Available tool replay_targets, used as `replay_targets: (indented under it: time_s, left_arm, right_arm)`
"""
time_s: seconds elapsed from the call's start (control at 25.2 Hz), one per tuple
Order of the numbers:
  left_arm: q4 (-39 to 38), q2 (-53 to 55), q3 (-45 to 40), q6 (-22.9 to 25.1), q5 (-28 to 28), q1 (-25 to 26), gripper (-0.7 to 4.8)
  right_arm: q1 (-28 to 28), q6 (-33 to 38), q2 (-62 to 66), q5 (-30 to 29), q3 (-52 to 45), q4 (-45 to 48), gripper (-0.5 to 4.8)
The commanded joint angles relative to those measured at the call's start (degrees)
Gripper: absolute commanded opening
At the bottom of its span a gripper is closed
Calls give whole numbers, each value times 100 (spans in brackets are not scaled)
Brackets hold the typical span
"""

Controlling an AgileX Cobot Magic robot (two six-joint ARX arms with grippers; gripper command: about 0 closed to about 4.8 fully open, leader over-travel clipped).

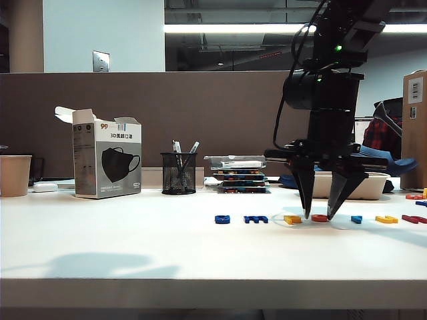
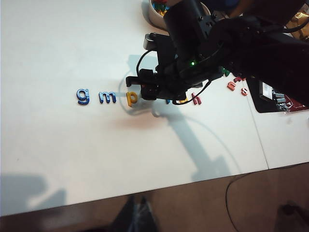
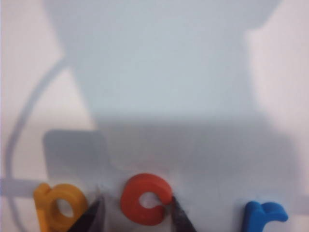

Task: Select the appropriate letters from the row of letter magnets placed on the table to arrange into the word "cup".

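The row of letter magnets lies on the white table [image 1: 133,247]: dark blue g [image 1: 222,219] and m [image 1: 255,219], yellow p [image 1: 292,219], red c [image 1: 319,218], a light-blue letter [image 1: 356,219], and a yellow letter [image 1: 386,219] whose shape I cannot read. My right gripper [image 1: 320,215] points straight down with its tips on the table either side of the red c [image 3: 145,199]. Its jaws stand open: one fingertip [image 3: 176,210] touches the c, the other [image 3: 94,212] sits between the c and the yellow p [image 3: 60,205]. My left gripper [image 2: 137,209] hangs beyond the table's front edge, fingers together.
Along the back stand a paper cup [image 1: 15,175], a mask box [image 1: 107,162], a mesh pen cup [image 1: 178,173], stacked trays [image 1: 241,175] and a white tub [image 1: 360,185]. More red letters [image 1: 413,219] lie at the far right. The right arm [image 2: 193,48] covers part of the row.
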Motion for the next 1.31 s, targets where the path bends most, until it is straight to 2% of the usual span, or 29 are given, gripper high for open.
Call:
replay_targets:
  time_s: [0.04,0.79,0.87,1.31]
  left_arm:
    - [2,-9,22,28,-39,-2,-5]
    - [2,-9,22,28,-39,-2,-5]
    - [2,-9,22,28,-39,-2,-5]
    - [2,-9,22,28,-39,0,-5]
  right_arm:
    - [7,63,-20,4,15,107,171]
    - [20,212,229,-35,15,-105,170]
    - [20,212,232,-35,15,-109,135]
    - [15,212,232,-15,15,-63,133]
